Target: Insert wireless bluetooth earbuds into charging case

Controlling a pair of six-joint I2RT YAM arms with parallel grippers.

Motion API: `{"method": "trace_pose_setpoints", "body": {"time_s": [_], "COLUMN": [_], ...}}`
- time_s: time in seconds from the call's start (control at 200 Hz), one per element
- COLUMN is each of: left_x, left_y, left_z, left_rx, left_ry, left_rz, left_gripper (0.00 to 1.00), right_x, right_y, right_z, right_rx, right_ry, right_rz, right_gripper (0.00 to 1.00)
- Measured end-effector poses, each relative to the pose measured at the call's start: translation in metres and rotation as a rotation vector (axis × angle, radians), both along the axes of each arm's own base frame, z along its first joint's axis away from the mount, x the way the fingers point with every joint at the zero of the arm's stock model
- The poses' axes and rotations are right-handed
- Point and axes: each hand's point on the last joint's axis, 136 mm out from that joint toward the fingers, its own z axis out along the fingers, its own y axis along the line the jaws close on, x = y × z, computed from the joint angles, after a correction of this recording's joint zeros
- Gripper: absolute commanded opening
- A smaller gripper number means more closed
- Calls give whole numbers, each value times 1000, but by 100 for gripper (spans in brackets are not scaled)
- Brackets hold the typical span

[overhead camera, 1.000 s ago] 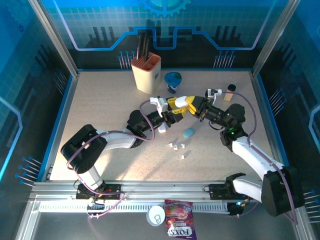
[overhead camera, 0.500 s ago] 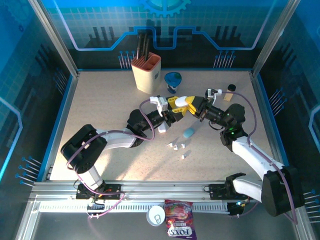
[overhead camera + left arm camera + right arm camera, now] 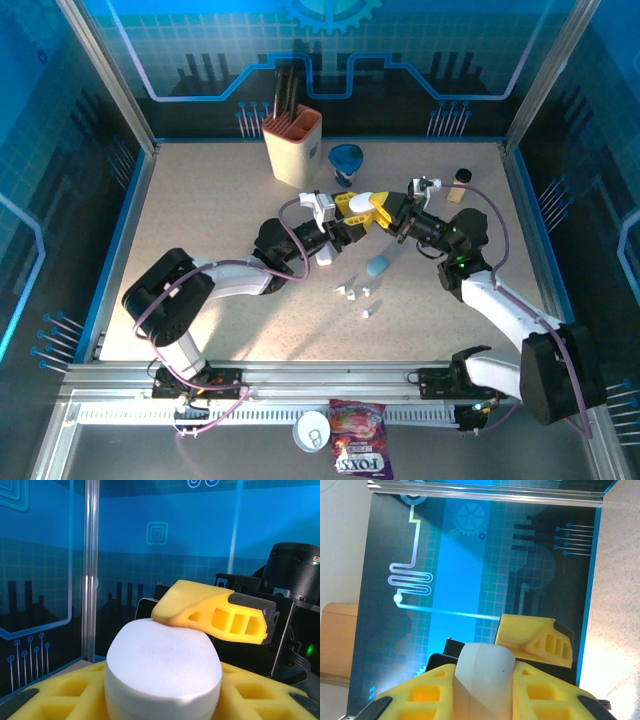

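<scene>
My two grippers meet above the middle of the table, the right one shut on one white pebble-shaped charging case [image 3: 366, 199], the left still part open around it. The left gripper [image 3: 352, 214] has the case [image 3: 162, 670] between its yellow fingers, and one right finger [image 3: 215, 612] presses on its top. In the right wrist view the case [image 3: 482, 680] stands closed between that gripper's yellow fingers, with a left finger [image 3: 532, 637] behind it. The right gripper [image 3: 386, 212] comes in from the right. Four tiny white earbuds [image 3: 346, 291] [image 3: 366, 290] [image 3: 366, 313] lie on the table below. A pale teal case [image 3: 377, 266] lies near them.
A beige utensil holder [image 3: 292, 146] and a blue object [image 3: 346, 158] stand at the back. A small black-topped beige bottle sits at the back right. A white object [image 3: 326, 256] lies beside the left arm.
</scene>
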Motion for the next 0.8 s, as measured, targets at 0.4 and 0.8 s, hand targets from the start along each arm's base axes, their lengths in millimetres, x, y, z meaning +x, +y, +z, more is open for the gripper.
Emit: {"method": "trace_pose_setpoints", "body": {"time_s": [0.4, 0.8], "left_x": [2, 1], "left_y": [0, -2], "left_z": [-3, -6], "left_rx": [7, 23], "left_ry": [-13, -31], "left_rz": [7, 3], "left_gripper": [45, 36], "right_x": [1, 0], "right_y": [0, 0], "right_z": [-3, -4], "right_rx": [14, 29], "right_ry": [28, 39], "right_rz": [4, 10], "right_gripper": [22, 22]}}
